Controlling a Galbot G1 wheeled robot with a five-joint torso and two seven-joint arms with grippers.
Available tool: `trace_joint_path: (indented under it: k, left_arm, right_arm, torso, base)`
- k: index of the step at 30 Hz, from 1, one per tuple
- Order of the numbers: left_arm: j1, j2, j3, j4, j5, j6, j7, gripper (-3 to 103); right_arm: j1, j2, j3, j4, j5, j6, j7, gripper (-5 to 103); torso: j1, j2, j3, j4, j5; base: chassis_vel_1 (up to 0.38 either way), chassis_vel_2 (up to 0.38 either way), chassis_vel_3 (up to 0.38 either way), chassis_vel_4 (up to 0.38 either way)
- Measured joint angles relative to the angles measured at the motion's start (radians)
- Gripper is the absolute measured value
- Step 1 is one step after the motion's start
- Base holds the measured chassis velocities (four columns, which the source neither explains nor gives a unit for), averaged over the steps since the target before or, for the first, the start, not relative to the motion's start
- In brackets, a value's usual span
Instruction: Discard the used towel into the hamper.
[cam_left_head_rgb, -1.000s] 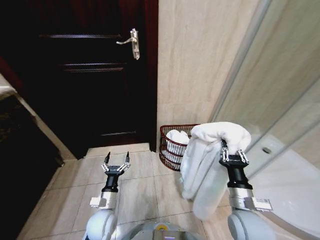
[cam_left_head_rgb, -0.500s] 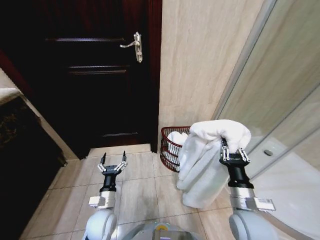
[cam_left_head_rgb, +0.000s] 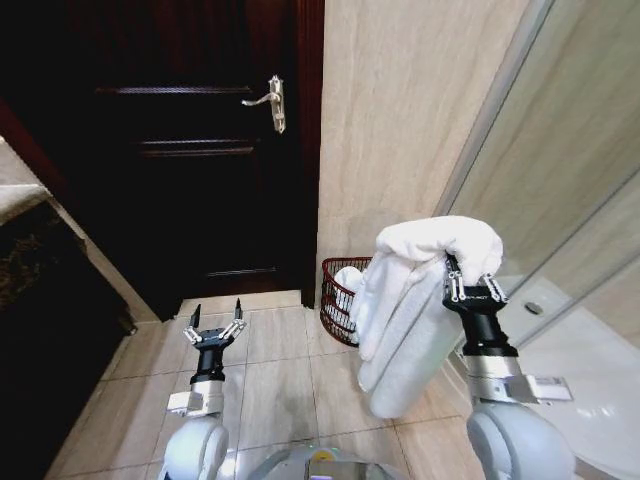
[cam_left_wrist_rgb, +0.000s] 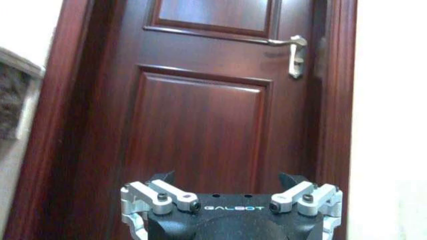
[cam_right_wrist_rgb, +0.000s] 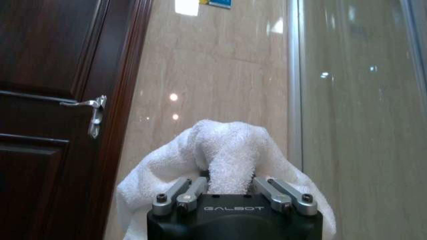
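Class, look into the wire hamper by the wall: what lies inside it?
Inside the hamper lies white cloth, apparently towels. Its right side is covered by the white towel hanging from the right pincer, so anything there cannot be seen.

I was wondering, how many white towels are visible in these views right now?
2: one towel hangs from the right gripper, and another white towel lies inside the hamper behind it. More may be hidden in there.

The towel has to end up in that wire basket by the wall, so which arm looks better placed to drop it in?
The right. Its tool already grips the white towel, which hangs just in front of the hamper. The left tool is open, holds nothing and sits nearer the door.
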Motion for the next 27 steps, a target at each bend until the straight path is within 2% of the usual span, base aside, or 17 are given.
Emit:
trace_joint_path:
  k: [6, 9, 15, 21, 27]
  left_arm:
    - [0.016, -0.003, -0.025, -0.029, 0.010, 0.009, -0.043, 100]
    - [0.025, -0.011, -0.028, -0.105, 0.009, 0.066, -0.059, 100]
    - [0.006, 0.000, -0.031, -0.174, 0.036, 0.113, -0.058, 100]
    - [0.004, 0.012, -0.052, -0.172, 0.034, 0.107, -0.052, 100]
    - [0.000, 0.023, -0.063, -0.193, 0.026, 0.117, -0.044, 100]
  right_arm:
    - [-0.037, -0.003, -0.006, 0.000, 0.019, -0.012, 0.005, 21]
    - [-0.023, -0.012, -0.008, 0.000, 0.040, -0.033, 0.011, 21]
    - [0.005, -0.010, -0.011, 0.000, 0.043, -0.044, 0.023, 21]
    - [0.011, -0.017, -0.014, -0.001, 0.048, -0.047, 0.023, 21]
    - [0.042, -0.072, 0.008, -0.001, 0.105, -0.084, 0.031, 21]
  torso:
    - [0.004, 0.012, 0.008, -0.0001, -0.0001]
    - [0.008, 0.024, 0.015, 0.0000, 0.0001]
    - [0.018, 0.048, 0.030, 0.0000, 0.0000]
    - [0.027, 0.071, 0.043, -0.0001, -0.0001]
    - [0.035, 0.095, 0.060, 0.0000, 0.0001]
  base:
    - [0.000, 0.000, 0.000, 0.000]
    - [0.000, 0.000, 0.000, 0.000]
    - [0.000, 0.000, 0.000, 0.000]
    - [0.000, 0.000, 0.000, 0.000]
    - [0.000, 0.000, 0.000, 0.000]
